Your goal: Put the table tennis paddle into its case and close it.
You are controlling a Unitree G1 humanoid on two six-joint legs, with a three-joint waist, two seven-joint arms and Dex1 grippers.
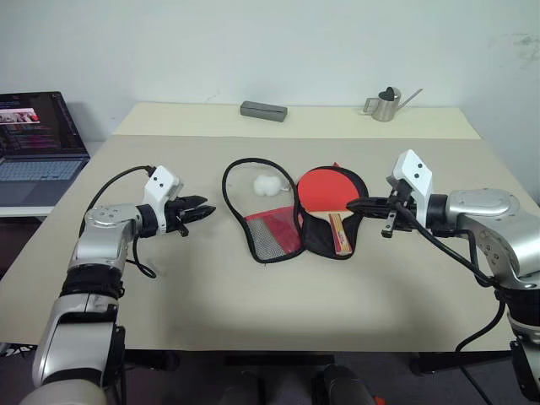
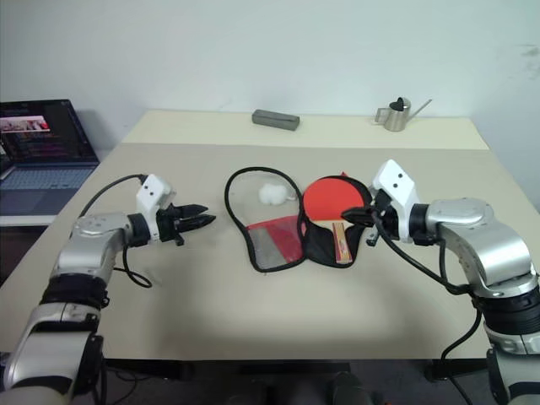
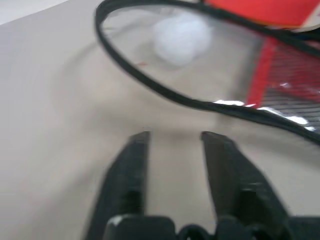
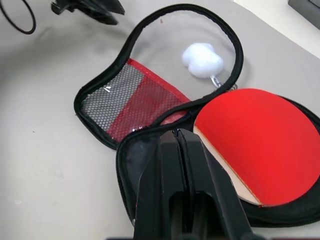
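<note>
The case [image 1: 283, 215] lay unzipped and spread flat near the middle of the matte beige tabletop [image 1: 253, 312], a soft pouch edged all round with a black zipper band. Its left half showed a clear, glossy round window above a panel of red fabric and fine black mesh. A fluffy white pom-pom [image 1: 268, 185] sat inside that window.

The table tennis paddle [image 1: 331, 199] rested on the case's black right half, its smooth round red rubber face turned up. Its long axis ran from far to near, the blade at the far end and the short pale wooden handle, striped red and dark, pointing toward the tabletop's near edge.

The right pincer [image 1: 352, 204] was clenched, fingers pressed together, at the right rim of the case beside the handle. The left pincer [image 1: 205, 211] hovered left of the case, apart from it, its two black fingers [image 3: 131, 165] parted with nothing between them.
</note>
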